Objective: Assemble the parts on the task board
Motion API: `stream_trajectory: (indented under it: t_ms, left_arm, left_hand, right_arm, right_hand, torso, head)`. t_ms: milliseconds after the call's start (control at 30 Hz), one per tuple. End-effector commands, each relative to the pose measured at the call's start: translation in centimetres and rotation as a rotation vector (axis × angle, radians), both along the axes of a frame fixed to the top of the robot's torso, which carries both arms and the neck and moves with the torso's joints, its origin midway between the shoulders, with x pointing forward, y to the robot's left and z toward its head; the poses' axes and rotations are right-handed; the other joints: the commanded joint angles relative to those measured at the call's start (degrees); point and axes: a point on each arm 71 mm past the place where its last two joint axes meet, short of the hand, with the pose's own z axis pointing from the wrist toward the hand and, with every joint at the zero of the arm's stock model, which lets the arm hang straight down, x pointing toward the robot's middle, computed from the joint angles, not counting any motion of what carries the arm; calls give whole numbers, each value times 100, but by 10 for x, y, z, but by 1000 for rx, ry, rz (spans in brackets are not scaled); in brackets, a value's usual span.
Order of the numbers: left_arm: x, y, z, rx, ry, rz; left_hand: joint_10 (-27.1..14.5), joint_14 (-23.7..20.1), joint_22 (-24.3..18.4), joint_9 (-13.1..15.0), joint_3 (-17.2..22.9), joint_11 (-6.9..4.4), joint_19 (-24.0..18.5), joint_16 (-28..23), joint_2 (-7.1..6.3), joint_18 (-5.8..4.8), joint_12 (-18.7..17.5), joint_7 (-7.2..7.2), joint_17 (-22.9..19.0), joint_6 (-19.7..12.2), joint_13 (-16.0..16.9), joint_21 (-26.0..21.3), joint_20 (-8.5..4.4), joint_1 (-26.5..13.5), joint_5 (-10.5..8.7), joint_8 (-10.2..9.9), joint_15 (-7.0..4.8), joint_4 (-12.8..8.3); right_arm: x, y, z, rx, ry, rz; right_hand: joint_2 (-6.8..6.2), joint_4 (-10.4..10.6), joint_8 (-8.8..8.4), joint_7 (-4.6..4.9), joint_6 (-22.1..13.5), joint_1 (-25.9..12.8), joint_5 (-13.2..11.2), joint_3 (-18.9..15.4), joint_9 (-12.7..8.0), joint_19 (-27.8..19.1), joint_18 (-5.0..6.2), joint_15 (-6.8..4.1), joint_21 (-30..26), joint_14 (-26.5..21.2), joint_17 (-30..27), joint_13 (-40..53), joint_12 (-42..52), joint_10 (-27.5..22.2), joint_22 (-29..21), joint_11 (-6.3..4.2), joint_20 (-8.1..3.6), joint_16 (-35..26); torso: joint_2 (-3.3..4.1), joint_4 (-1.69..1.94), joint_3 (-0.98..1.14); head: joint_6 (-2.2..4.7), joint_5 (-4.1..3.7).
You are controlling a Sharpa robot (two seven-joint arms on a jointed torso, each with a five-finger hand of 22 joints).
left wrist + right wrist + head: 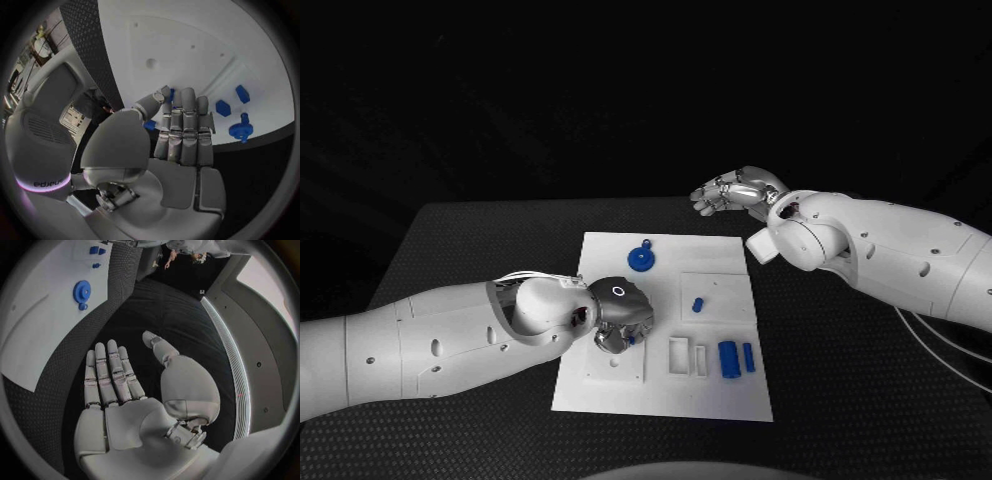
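Observation:
The white task board [718, 395] lies mid-table. My left hand [620, 314] hovers over its left side and pinches a small blue part [635, 339] between thumb and fingers; the blue part [150, 125] peeks out behind the thumb. On the board lie a blue gear [640, 260], a small blue peg [698, 303] and two blue cylinders [728, 358]. My right hand [737, 190] is raised beyond the board's far right corner, fingers spread and holding nothing; the right hand [115, 385] shows an empty palm. The blue gear [82, 291] sits on the board [37, 320].
Two white rectangular slots [689, 356] sit left of the cylinders. The left wrist view shows the gear [240, 129] and two small blue blocks [223, 107] near the board's edge [187, 45]. Black table [473, 250] surrounds the board.

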Motion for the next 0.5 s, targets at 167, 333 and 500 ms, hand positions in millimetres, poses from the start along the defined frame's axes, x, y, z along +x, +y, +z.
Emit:
stream_trajectory:
  t_ms: [167, 333, 500]
  left_arm:
    - [2, 4, -2, -15, 23, 28]
    - [4, 6, -2, -19, 18, 45]
    - [5, 6, -2, -26, 9, 52]
  left_hand:
    - [-56, -54, 105, -26, 52, 34, -85, -108, 62, -83, -26, 84, -3, -134, -19, -72, 30, 16, 36, -77, 27, 9]
    - [-222, -161, 128, -133, -26, 109, -192, -215, -194, -83, -47, 153, -20, -600, -56, -115, 95, -95, 32, -320, 95, 56]
    - [-274, -176, 136, -178, -81, 127, -234, -249, -310, -83, -29, 94, -16, -824, -64, -117, 107, -142, 31, -416, 110, 116]
  right_arm:
    - [-1, 1, 0, 4, 3, 14]
    - [-1, 0, 0, 4, 3, 12]
    - [-1, -1, 0, 3, 3, 11]
  right_hand:
    - [41, -16, 17, -26, 23, 13, -23, 15, -9, 13, -1, -21, -20, -5, -10, -9, 40, 7, 118, -9, 9, 33]
    - [39, -16, 17, -26, 22, 14, -22, 14, -10, 12, -1, -21, -20, -6, -11, -10, 40, 7, 118, -9, 9, 33]
    - [38, -17, 17, -26, 22, 13, -22, 14, -11, 12, -1, -21, -21, -6, -12, -11, 40, 6, 118, -9, 9, 33]
  torso:
    - [-1, 4, 4]
    - [-1, 3, 2]
    - [5, 3, 1]
  head:
    - [9, -17]
    - [21, -22]
    - [26, -22]
